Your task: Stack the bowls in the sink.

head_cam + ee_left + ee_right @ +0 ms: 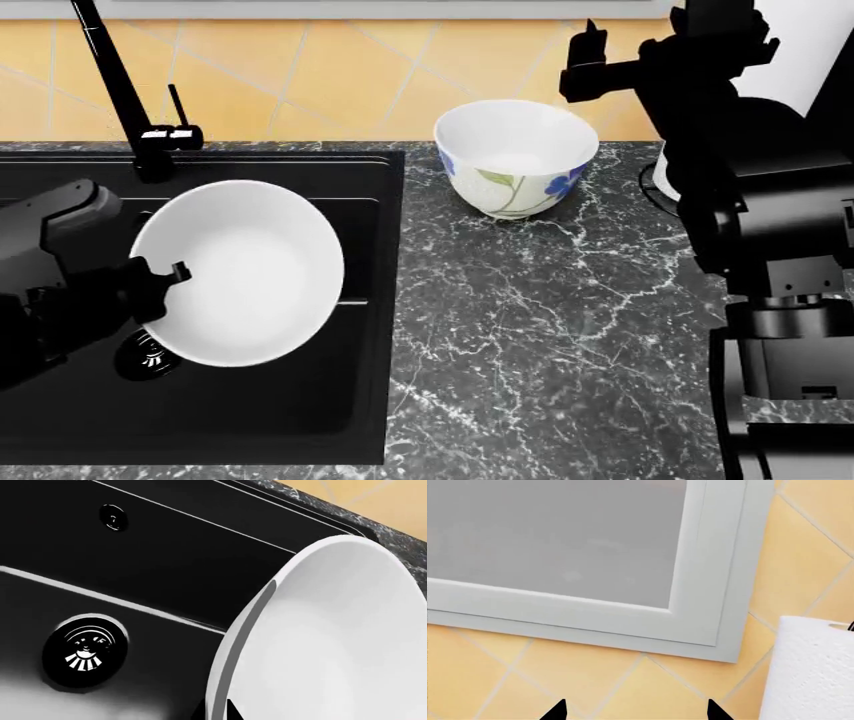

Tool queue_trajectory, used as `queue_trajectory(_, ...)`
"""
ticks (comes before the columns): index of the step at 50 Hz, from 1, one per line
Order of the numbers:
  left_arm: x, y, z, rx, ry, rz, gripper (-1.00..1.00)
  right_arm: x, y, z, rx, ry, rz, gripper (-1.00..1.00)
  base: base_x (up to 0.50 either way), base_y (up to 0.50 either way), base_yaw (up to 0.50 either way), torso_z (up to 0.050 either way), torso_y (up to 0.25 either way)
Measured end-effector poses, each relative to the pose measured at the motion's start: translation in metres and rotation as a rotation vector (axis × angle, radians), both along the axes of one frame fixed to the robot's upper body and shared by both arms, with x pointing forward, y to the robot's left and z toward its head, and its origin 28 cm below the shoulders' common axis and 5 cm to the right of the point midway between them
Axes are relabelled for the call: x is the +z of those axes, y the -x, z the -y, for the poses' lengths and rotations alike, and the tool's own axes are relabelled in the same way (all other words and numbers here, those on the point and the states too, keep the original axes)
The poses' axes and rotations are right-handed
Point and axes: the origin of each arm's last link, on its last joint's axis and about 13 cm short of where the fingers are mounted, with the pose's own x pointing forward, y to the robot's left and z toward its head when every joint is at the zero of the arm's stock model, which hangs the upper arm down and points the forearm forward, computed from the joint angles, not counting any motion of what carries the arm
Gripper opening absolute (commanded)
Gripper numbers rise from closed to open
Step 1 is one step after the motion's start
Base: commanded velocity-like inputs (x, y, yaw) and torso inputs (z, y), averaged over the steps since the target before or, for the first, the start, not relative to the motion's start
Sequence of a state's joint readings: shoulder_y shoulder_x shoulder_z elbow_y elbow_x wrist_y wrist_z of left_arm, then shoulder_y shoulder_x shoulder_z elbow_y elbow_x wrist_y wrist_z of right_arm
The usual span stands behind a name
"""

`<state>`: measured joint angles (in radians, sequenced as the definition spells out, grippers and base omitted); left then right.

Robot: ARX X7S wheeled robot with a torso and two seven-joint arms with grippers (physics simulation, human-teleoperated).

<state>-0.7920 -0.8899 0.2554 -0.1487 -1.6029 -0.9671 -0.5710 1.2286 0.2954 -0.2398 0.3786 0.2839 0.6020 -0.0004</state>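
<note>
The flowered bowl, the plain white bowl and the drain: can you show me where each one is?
flowered bowl [514, 178]: head view, on its painted outer wall.
plain white bowl [247, 275]: head view, on its inner surface.
drain [85, 650]: left wrist view, on its round strainer.

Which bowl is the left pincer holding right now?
The plain white wide bowl, tilted over the sink. The flowered bowl stands untouched on the counter.

Honestly I can't read a single word, number or logo anywhere here. The flowered bowl [515, 160] only has painted blue petals and green leaves, no writing, and the little round cap [113, 517] on the sink [360, 300] wall shows a faint mark too small to make out.
</note>
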Motion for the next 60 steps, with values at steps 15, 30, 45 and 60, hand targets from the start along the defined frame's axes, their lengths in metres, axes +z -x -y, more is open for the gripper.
queue_trajectory(15, -0.014, 0.004, -0.009, 0.046, -0.009, -0.043, -1.00, 0.000, 0.000, -0.001, 0.003, -0.002, 0.001, 1.00, 0.00, 0.00, 0.00, 0.000, 0.001)
queue_trajectory(30, -0.028, 0.006, -0.012, 0.060, -0.026, -0.091, -1.00, -0.001, 0.000, -0.001, 0.005, -0.004, 0.000, 1.00, 0.00, 0.00, 0.00, 0.000, 0.000)
queue_trajectory(45, -0.038, -0.003, -0.013, 0.064, -0.054, -0.133, -1.00, -0.002, -0.001, -0.002, 0.007, -0.004, -0.004, 1.00, 0.00, 0.00, 0.00, 0.000, 0.000)
queue_trajectory(60, -0.047, -0.014, -0.012, 0.057, -0.110, -0.206, -1.00, -0.003, 0.000, -0.001, 0.004, -0.007, -0.005, 1.00, 0.00, 0.00, 0.00, 0.000, 0.001)
